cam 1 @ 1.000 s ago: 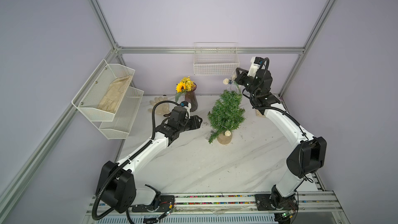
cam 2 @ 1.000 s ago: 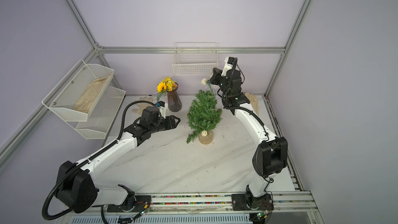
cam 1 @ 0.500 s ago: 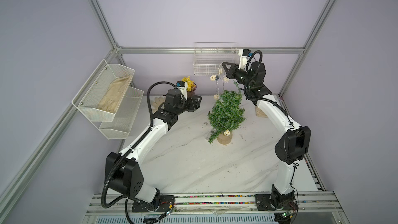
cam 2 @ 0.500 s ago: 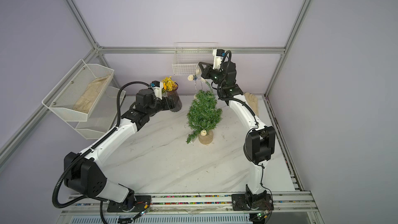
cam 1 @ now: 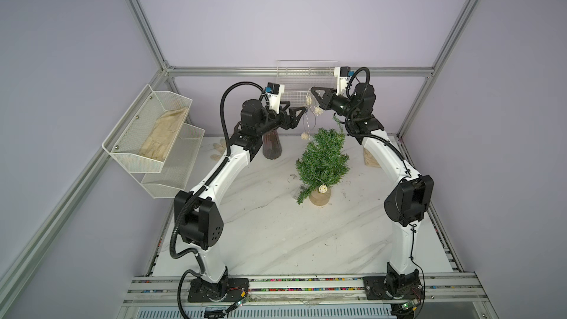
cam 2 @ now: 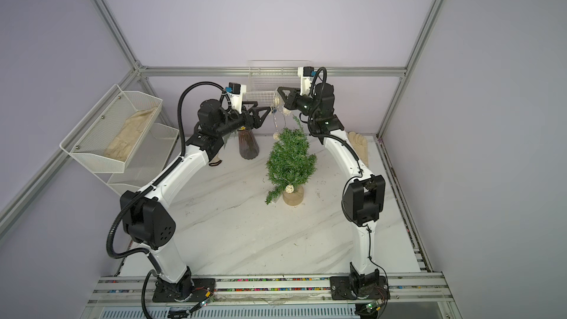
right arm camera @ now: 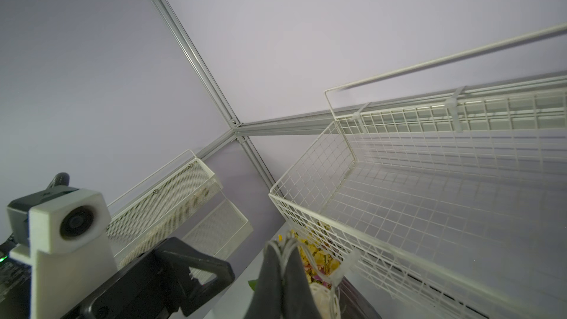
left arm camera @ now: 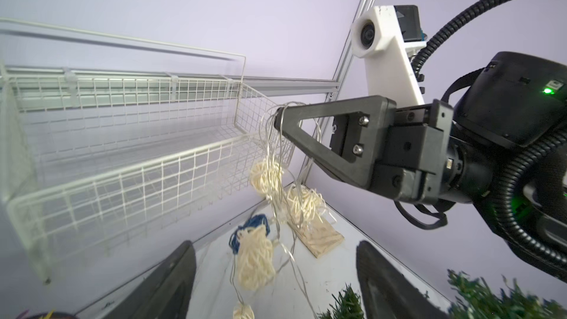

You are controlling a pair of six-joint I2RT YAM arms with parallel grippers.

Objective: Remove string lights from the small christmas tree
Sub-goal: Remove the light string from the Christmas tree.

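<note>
left pincer (left arm camera: 274, 247) raised high, spread wide; right pincer (cam 1: 313, 90) facing it, clamped.

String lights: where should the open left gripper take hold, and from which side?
Probably the wire strands just below the right gripper, above the balls, approached sideways from the left gripper. They hang free and vertical above the tree.

White arm links (cam 1: 228, 165), black joints (cam 1: 199, 219), corrugated black cable (cam 1: 222, 112) (green light (left arm camera: 546, 90) at one wrist)
</note>
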